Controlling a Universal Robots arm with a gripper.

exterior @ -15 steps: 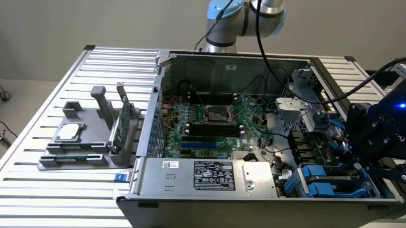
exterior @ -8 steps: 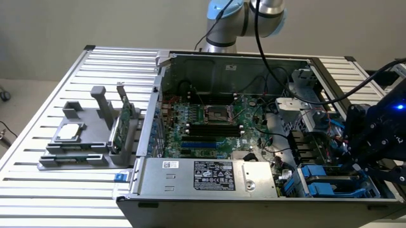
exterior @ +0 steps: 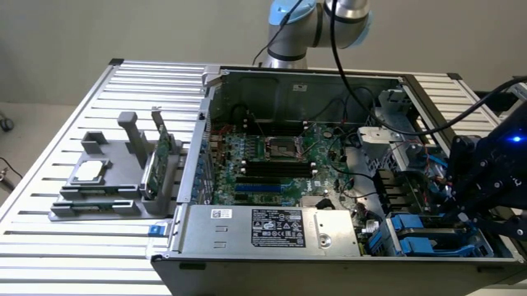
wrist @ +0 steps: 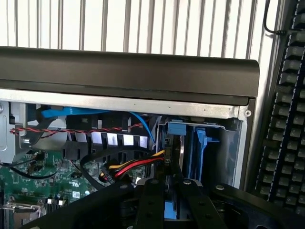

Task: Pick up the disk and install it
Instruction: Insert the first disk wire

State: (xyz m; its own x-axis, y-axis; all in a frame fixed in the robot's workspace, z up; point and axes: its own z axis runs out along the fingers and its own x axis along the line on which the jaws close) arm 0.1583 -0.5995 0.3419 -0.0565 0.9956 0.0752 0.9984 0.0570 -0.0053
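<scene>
In the wrist view the disk shows edge-on, a thin dark slab with bright blue carrier rails. It stands upright in the drive bay at the corner of the open computer case. My gripper is shut on the disk's near end, with blue plastic showing between the two black fingers. In the exterior view my black gripper hangs over the drive bays at the case's right-hand side, and it hides the disk there.
Another blue carrier sits right beside the disk. Red, yellow and black cables run close to the fingers. A keyboard lies outside the case. A grey fixture holds a chip and a green card.
</scene>
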